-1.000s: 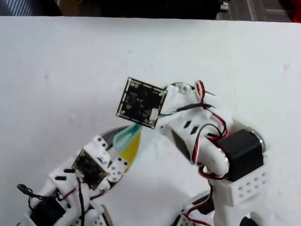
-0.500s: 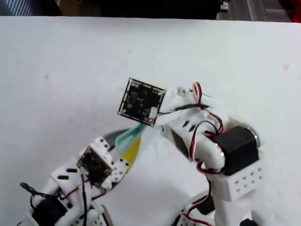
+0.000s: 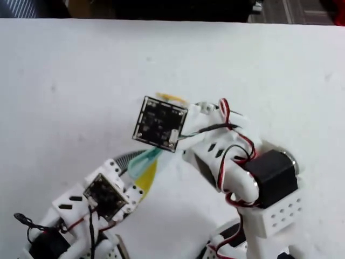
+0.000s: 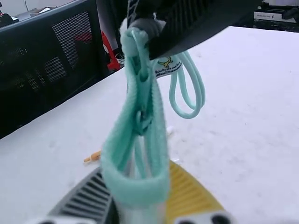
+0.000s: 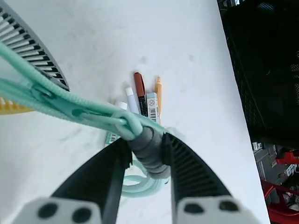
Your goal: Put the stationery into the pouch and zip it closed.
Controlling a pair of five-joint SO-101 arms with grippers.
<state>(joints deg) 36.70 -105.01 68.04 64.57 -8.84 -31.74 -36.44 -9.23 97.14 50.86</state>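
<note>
The pouch, with a mint zipper edge, is stretched between the two arms. My right gripper is shut on the grey zipper pull, its black fingers lifting the mint zipper tape. My left gripper is shut on the pouch's other end. A mint cord loop hangs from the pull. Several pens and markers lie on the table below the right gripper. An orange pen and a yellow pen tip lie there too.
The white table spreads wide to the back and both sides. Its far edge meets a dark area. A black mesh panel stands past the table's side.
The right arm has shifted slightly left and to the front, uncovering a yellow pen behind its camera board. The left arm has barely moved, the pouch still stretched between them.
</note>
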